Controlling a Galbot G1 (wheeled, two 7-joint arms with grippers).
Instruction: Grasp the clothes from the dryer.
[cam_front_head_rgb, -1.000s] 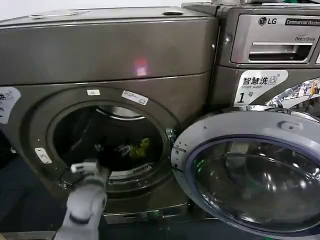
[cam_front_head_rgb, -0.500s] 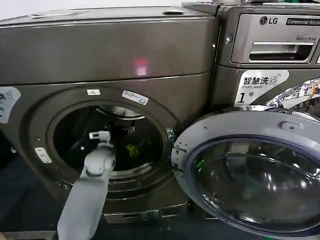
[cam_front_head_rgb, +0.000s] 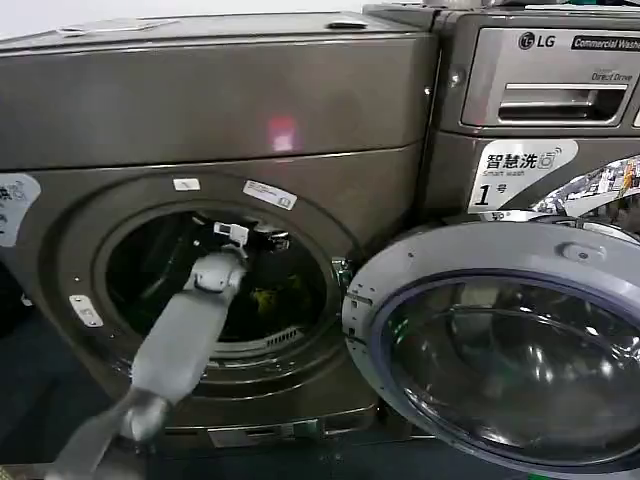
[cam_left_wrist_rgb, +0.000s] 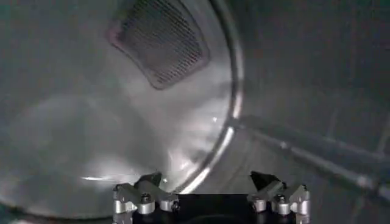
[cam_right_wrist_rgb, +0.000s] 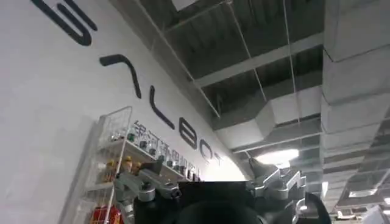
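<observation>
The dryer (cam_front_head_rgb: 200, 100) stands with its round mouth uncovered. The clothes (cam_front_head_rgb: 266, 298), a small yellow-green piece, lie on the drum floor toward the right. My left arm reaches through the mouth, and my left gripper (cam_front_head_rgb: 258, 238) hangs in the upper middle of the drum, above the clothes and apart from them. In the left wrist view the left gripper (cam_left_wrist_rgb: 207, 180) is open with nothing between its fingers, facing the drum's back wall and a mesh vent (cam_left_wrist_rgb: 159, 39). My right gripper (cam_right_wrist_rgb: 206, 171) is open, held away from the machines and pointing up at a ceiling.
The dryer's door (cam_front_head_rgb: 500, 340) is swung wide to the right, filling the space in front of the LG machine (cam_front_head_rgb: 540, 90). The metal rim of the mouth (cam_front_head_rgb: 80, 260) surrounds my left arm. A drum paddle (cam_left_wrist_rgb: 317, 152) juts inward.
My left arm has risen from the mouth's lower rim and pushed deeper into the drum, up and to the right. The clothes have not moved.
</observation>
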